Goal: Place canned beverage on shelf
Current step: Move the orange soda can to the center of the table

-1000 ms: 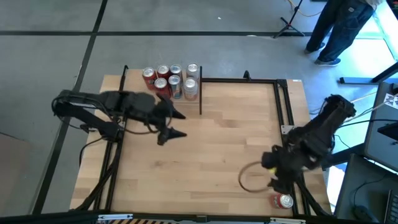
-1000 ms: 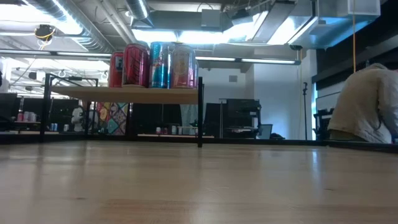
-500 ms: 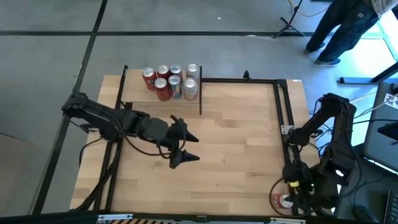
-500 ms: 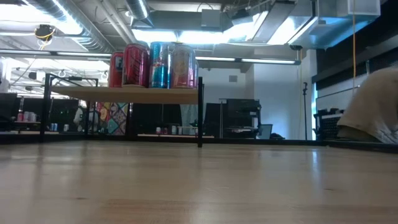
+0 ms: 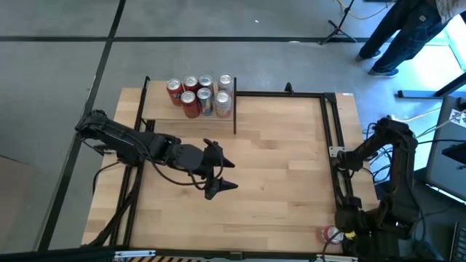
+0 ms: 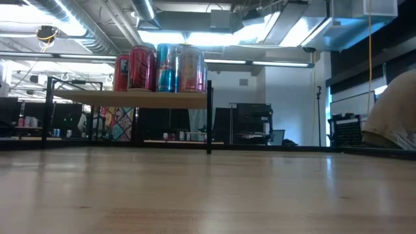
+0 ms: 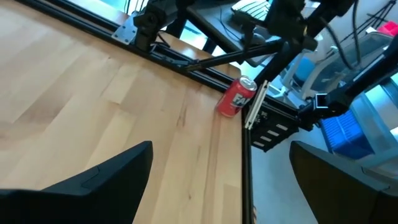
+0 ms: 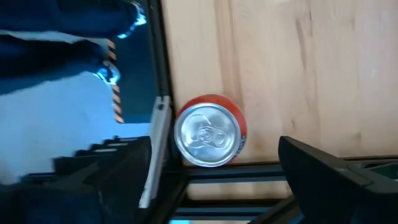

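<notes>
A red can stands upright on the tabletop at its near right corner, beside the black frame rail. It also shows in the high view and the left wrist view. My right gripper is open above it, pointing down, apart from the can. My left gripper is open and empty over the table's middle. The shelf stands at the far left on black posts and carries several cans; it also shows in the low view.
A black frame rail runs along the table's right side and far edge. The right arm's base and cables stand off the right edge. A person stands on the floor beyond the far right corner. Bare wood lies between the shelf and the can.
My left gripper has gone from beside the shelf toward the table's middle and near edge, staying open. My right gripper has drawn back toward the near right corner and now hangs over the red can. The can has stayed where it was.
</notes>
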### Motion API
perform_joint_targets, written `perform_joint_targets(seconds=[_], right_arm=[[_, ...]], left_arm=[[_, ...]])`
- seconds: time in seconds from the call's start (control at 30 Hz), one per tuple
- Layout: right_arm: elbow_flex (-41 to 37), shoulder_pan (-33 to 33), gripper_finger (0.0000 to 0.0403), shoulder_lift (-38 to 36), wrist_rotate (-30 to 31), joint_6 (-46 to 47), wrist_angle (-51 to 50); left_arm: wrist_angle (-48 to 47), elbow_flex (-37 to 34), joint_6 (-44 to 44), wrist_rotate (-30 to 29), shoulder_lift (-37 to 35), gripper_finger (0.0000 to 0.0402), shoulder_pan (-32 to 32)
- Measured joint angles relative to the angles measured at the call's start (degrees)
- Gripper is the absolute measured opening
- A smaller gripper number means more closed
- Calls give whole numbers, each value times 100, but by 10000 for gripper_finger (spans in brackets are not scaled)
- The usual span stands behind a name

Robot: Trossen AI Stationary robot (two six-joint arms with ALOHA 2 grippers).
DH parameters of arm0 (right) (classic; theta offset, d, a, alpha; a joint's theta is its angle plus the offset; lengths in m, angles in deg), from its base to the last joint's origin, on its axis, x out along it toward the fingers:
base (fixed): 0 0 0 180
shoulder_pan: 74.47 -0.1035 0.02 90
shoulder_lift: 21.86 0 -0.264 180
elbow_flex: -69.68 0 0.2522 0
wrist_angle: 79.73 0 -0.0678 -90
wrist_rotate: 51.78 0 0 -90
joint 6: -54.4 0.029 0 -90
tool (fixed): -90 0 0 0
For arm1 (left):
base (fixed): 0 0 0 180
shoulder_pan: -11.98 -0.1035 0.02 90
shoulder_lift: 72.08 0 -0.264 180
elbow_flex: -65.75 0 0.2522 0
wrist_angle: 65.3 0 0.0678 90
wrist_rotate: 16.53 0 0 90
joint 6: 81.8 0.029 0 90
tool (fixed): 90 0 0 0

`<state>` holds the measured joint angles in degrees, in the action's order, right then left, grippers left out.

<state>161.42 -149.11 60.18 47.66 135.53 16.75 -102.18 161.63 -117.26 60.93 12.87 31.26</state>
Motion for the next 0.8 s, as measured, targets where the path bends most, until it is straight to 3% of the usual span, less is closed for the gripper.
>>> perform_joint_targets(seconds=[0.8], right_arm=[[-2,54,340,1311,-406,286,150]], left_arm=[[4,0,4,-80,-2,366,5]])
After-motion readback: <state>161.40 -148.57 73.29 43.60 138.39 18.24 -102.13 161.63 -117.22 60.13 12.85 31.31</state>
